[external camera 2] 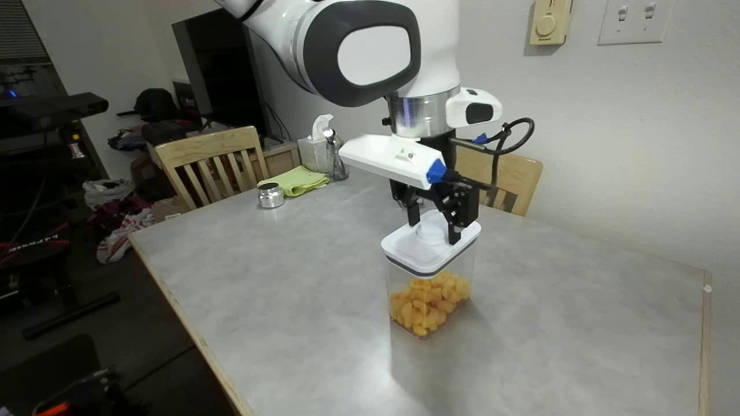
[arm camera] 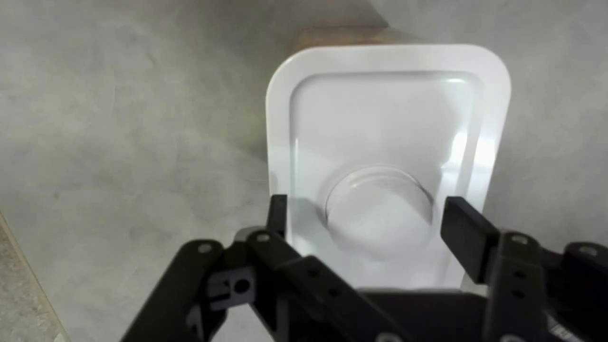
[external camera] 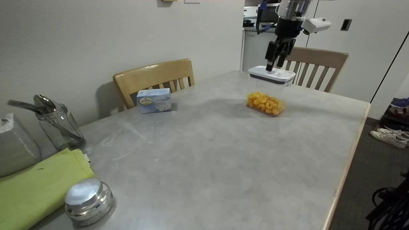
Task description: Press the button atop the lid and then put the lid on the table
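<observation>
Wooden chairs, a cutlery jar, shoes and 2 light switches show a home.

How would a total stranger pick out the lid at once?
Find the big grey table, then the clear container of yellow-orange pieces standing on it. The lid caps that container: unlike the silver jar and the blue box, it's a white rectangle with a round button.

My gripper is black, and I see a white lid with a dark stripe, orange bits, a blotchy grey table and a yellow-green cloth.
</observation>
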Motion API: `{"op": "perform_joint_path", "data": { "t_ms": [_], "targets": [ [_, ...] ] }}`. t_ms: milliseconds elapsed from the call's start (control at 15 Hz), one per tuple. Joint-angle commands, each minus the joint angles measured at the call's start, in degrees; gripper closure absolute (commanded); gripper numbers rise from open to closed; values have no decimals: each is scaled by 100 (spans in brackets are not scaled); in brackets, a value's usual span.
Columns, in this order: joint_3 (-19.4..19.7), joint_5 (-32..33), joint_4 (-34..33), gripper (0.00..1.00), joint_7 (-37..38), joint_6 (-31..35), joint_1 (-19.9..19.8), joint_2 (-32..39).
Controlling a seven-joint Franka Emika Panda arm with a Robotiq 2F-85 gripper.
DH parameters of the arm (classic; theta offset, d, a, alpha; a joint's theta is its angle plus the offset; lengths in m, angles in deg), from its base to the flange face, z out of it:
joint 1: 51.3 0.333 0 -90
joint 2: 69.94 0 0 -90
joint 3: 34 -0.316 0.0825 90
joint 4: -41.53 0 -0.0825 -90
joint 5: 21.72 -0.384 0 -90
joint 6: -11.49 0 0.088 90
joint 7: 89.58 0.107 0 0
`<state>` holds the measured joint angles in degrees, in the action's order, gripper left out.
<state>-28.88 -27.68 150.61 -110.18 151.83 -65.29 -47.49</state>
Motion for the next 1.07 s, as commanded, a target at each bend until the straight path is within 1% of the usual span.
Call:
{"op": "perform_joint_path", "data": {
  "t_ms": [0,200,333,400,467,533,600,667,733,867,1000],
  "targets": [
    [-149,-122,-410,12,-269,-151,-173,306],
    [-197,-118,-614,11,-330,-177,-209,471],
    [-227,-113,-729,18,-356,-189,-229,558],
    [-242,-110,-771,29,-370,-210,-244,590],
    [-256,-111,-813,36,-372,-212,-254,616],
    [-265,-108,-860,40,-372,-241,-262,638],
    [-268,-107,-911,52,-364,-265,-268,654],
    [-271,-111,-941,59,-355,-295,-272,656],
    [-280,-120,-951,63,-341,-315,-279,651],
    [-297,-149,-932,53,-328,-317,-298,622],
    [-304,-194,-889,29,-306,-334,-316,593]
  ]
}}
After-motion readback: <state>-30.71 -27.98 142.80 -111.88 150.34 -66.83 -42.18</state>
